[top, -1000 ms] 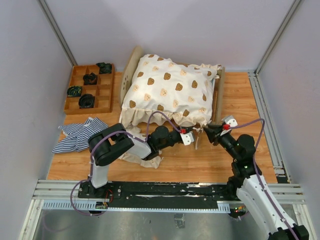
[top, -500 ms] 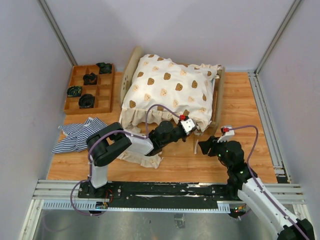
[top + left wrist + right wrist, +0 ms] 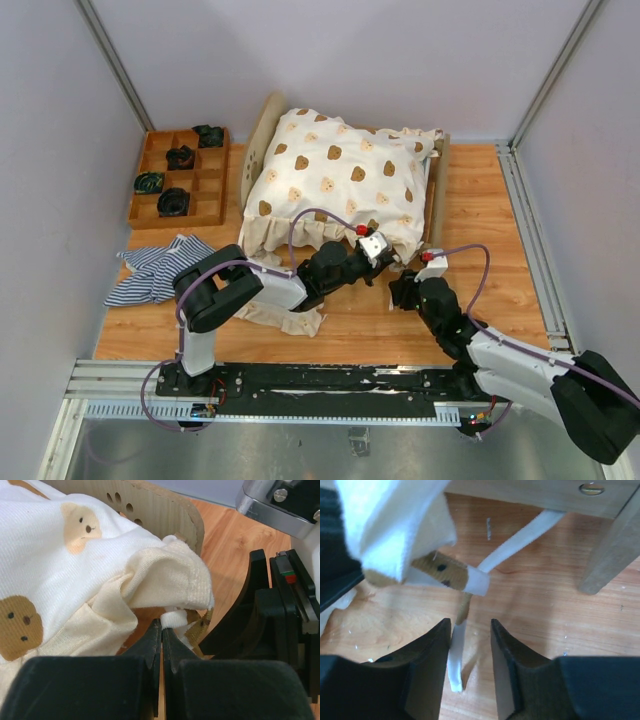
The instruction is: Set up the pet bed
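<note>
The plywood pet bed (image 3: 437, 190) stands at the back centre, covered by the cream bear-print quilt (image 3: 340, 175). The blue-and-white striped mattress (image 3: 155, 268) lies crumpled on the table at the left, off the bed. My left gripper (image 3: 378, 246) is at the quilt's front right corner, shut (image 3: 162, 625) on a white tie (image 3: 175, 619) under that corner. My right gripper (image 3: 402, 292) is just to its right, low over the table. It is open (image 3: 468, 625), and the tie's hanging end (image 3: 456, 665) lies between its fingers, against the left one. A bed leg (image 3: 607, 555) stands beyond.
A brown compartment tray (image 3: 140, 205) with several dark objects stands at the back left. A cream cloth (image 3: 290, 318) lies under the left arm. Metal rails run along the table's right and near edges.
My right arm has swung left and down, bringing its gripper close beside the left one at the quilt corner. My left gripper has shifted slightly to the right, still on the tie.
</note>
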### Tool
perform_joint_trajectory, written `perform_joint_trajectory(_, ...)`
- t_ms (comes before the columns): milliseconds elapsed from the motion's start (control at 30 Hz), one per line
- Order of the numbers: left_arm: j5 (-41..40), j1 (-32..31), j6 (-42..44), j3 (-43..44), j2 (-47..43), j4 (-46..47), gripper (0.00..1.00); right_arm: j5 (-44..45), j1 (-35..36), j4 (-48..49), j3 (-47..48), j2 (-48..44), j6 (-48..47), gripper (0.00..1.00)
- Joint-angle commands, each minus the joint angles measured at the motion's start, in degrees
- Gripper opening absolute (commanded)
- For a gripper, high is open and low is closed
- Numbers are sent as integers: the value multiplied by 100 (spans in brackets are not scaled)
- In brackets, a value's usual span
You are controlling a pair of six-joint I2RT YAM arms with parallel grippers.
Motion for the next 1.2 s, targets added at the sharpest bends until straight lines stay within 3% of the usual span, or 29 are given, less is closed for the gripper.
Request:
perform_joint_trajectory(0,-129,29,-286,56,-158,-96,0,531,127,731,169,272,-17,32)
perform_joint_trajectory(167,-342,41,-361,-35,-201,-49,0,1063,125,-36,419,87,-56,1)
perform_joint_trajectory(333,-363,42,-560,-152,-337,-165,0,2269,100,-1222,421,-983,-258,0)
perform_joint_trajectory(433,-430,40,-793,-162,-360,-317,0,2899,36,-1465,255,-1731,-462,0)
perform_joint_trajectory(633,-627,64,-1319,-398,-438,-572,0,3054,-303,-2290,446,-2498,-980,0)
perform_joint_trajectory(800,-575,445,-2164,-148,-364,-1795,0,2785,-629,-2012,571,-2263,-1187,0)
perform_joint_trajectory(967,-717,888,-2708,-483,-389,-1852,0,2542,-907,-1888,975,-1469,-1228,0)
perform_joint_trajectory(1167,-1354,1094,-3089,-837,-727,-1973,0,2257,-1128,-1946,1267,-1407,-1279,0)
